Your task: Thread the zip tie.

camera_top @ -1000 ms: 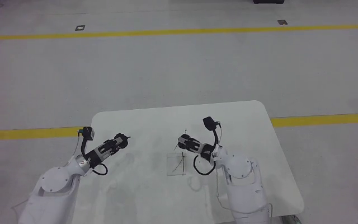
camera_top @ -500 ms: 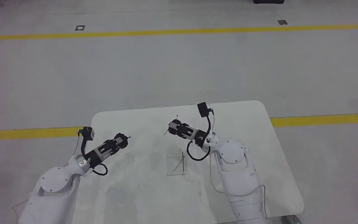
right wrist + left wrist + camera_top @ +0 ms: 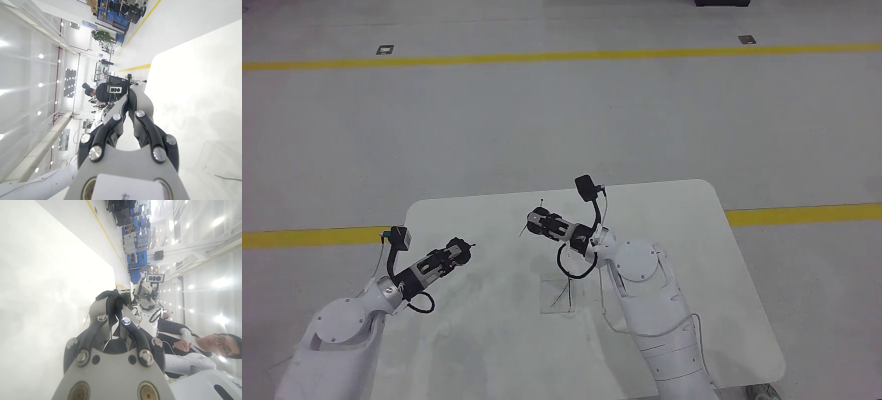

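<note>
Right gripper (image 3: 531, 222) shifted leftward, clamped on zip tie (image 3: 129, 85) (head protruding), left gripper (image 3: 464, 247) closed.

Left end effector (image 3: 461, 249) held out ahead of bent left arm, fingers pressed together. Right end effector (image 3: 533, 222) angled across toward centre, fingers pinched on thin black plastic zip tie (image 3: 129, 83).

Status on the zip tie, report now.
Right gripper shut on zip tie, over the table. Left gripper shut, apart from it. Tie not threaded. Nothing between the two grippers.
</note>
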